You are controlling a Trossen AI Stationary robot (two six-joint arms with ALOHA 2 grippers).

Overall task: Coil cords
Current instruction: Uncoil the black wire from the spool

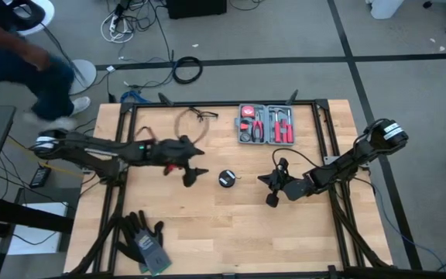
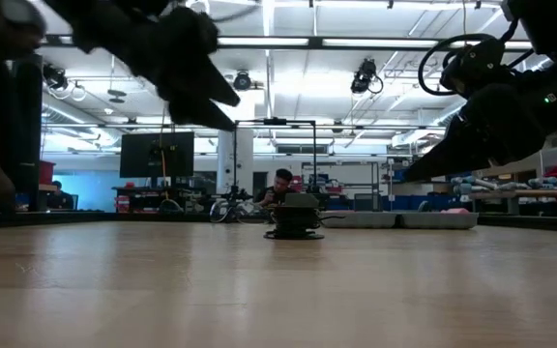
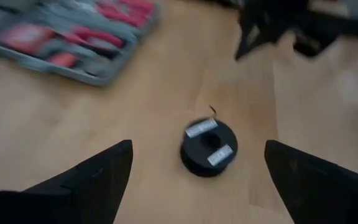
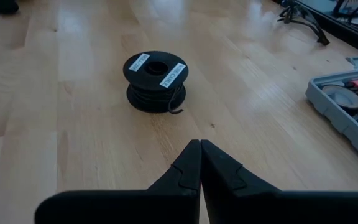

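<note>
The thin black cord is wound on a small black spool (image 1: 227, 178) (image 4: 156, 79) that carries two white labels and stands on its lower flange at the middle of the table. A short loose end (image 4: 178, 111) sticks out of the winding. My left gripper (image 1: 194, 177) (image 3: 197, 144) hovers open just left of the spool, slanting down toward it, with nothing between its fingers. My right gripper (image 1: 262, 180) (image 4: 199, 144) is shut and empty a little to the spool's right, pointing at it.
A grey case of red-handled tools (image 1: 265, 124) lies open at the far middle. A pair of black glasses lies at the far left and dark gloves (image 1: 145, 240) at the near left. A person (image 1: 22, 54) moves beyond the far left corner.
</note>
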